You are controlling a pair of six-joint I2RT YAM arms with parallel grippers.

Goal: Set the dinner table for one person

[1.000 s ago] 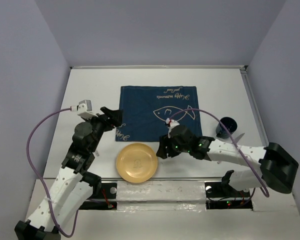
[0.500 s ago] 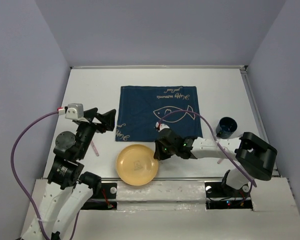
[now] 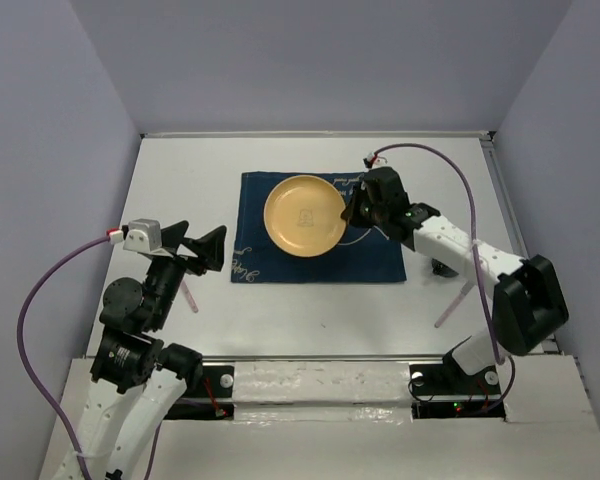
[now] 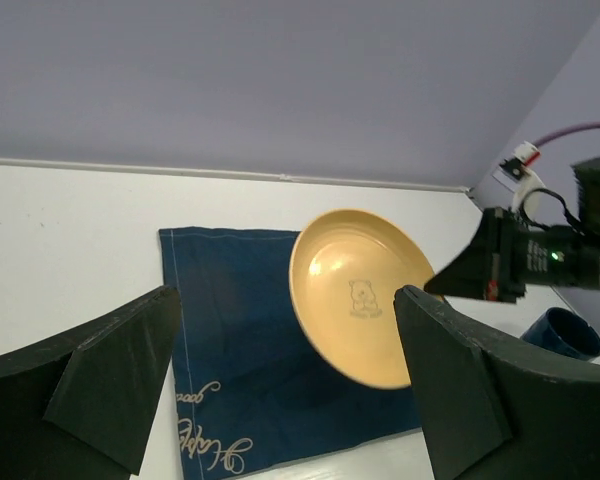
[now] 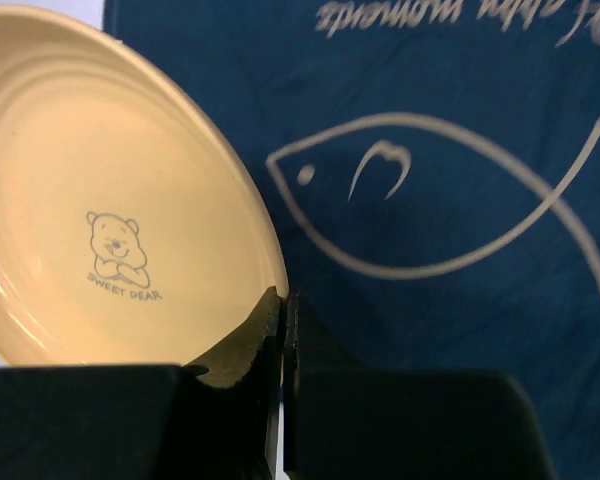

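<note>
Dinner table (image 3: 310, 310) bears a placemat (image 3: 380, 255); right end effector (image 3: 346, 211) pinches the plate (image 3: 302, 214), left (image 3: 202, 248) agape.

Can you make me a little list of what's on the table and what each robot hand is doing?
plate: yellow plate with a bear picture, tilted, lifted over the placemat
placemat: dark blue placemat with a fish drawing, flat on the dinner table
cup: dark blue cup, right of the placemat
right gripper: shut on the plate's rim
left gripper: open, holding nothing

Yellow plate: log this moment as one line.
right end effector: shut on round yellow plate | plate: above dark blue cloth placemat | left end effector: open
</note>
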